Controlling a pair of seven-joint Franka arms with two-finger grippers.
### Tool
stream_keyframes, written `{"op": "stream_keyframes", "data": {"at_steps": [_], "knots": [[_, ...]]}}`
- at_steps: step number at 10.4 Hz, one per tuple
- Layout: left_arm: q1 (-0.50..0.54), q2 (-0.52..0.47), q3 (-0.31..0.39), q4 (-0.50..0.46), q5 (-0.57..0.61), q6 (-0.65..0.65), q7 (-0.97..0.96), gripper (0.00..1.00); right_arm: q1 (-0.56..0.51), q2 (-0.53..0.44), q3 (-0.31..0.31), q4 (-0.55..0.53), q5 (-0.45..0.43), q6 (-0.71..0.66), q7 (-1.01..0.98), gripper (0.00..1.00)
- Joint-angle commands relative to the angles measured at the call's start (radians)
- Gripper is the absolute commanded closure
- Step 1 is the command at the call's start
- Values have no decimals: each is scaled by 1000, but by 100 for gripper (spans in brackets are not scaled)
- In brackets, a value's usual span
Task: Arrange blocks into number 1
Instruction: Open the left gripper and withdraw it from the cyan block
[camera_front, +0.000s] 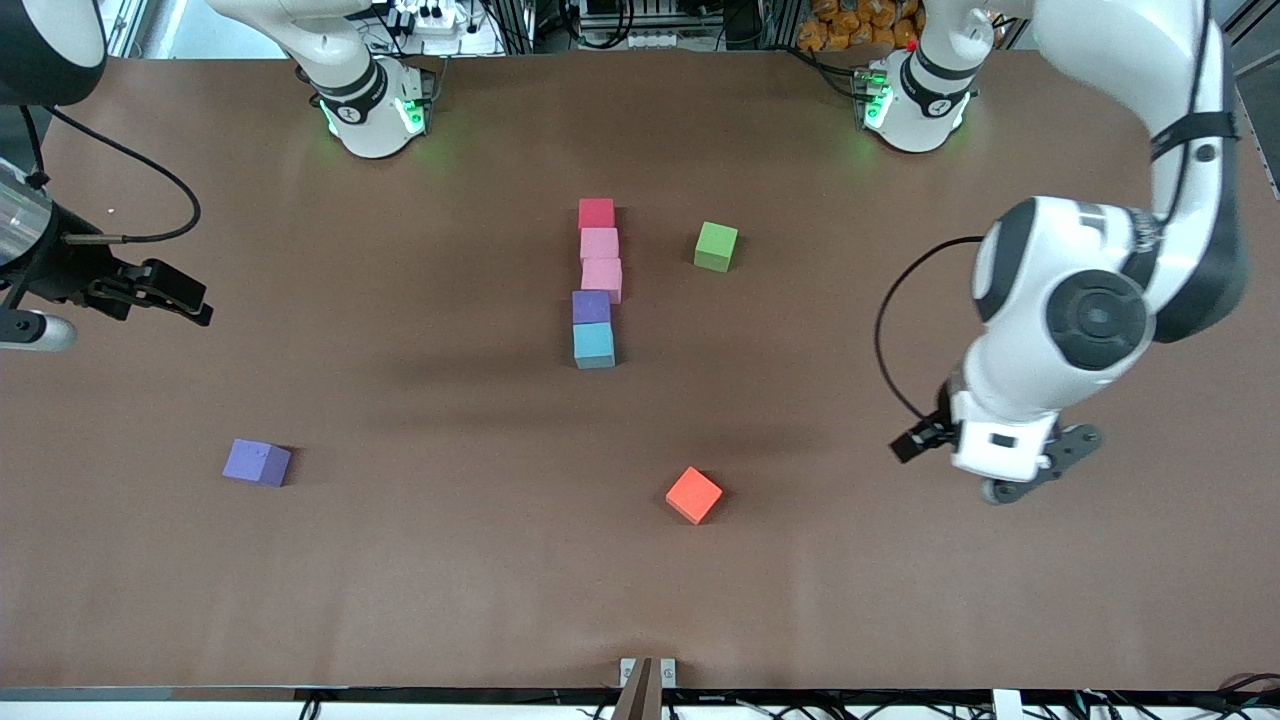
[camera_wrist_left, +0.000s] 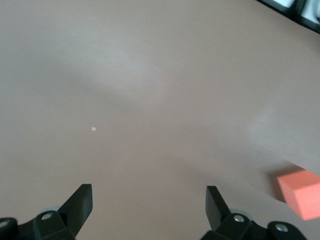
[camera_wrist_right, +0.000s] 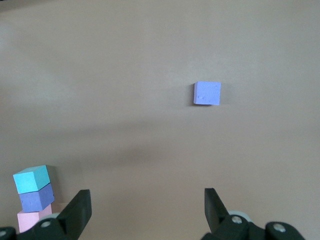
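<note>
Five blocks lie in a line at the table's middle. Farthest from the front camera is the red block (camera_front: 597, 213), then two pink blocks (camera_front: 599, 243) (camera_front: 602, 279), the purple block (camera_front: 591, 307) and the light blue block (camera_front: 594, 345) nearest. The two pink blocks sit slightly off the line of the purple and light blue ones. My right gripper (camera_front: 185, 298) (camera_wrist_right: 146, 196) hangs open and empty over the right arm's end of the table. Its wrist view shows the light blue block (camera_wrist_right: 32, 179), purple block (camera_wrist_right: 36, 198) and a pink block (camera_wrist_right: 35, 217). My left gripper (camera_front: 1040, 468) (camera_wrist_left: 148, 195) is open over bare table.
A green cube (camera_front: 716, 246) sits beside the column toward the left arm's end. An orange cube (camera_front: 694, 494) (camera_wrist_left: 301, 192) lies nearer the front camera. A loose lavender cube (camera_front: 257, 463) (camera_wrist_right: 207, 93) lies toward the right arm's end.
</note>
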Motion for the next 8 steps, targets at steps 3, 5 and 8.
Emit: {"op": "stream_keyframes", "data": {"at_steps": [3, 5, 8], "knots": [[94, -294, -19, -342, 8, 29, 63, 0, 3, -8, 4, 26, -34, -30, 50, 0], [143, -412, -52, -476, 8, 38, 75, 0, 6, -5, 5, 26, -35, -45, 45, 0], [268, -482, -176, -508, -1, 37, 158, 0, 9, -2, 3, 26, -35, -51, 48, 0]]}}
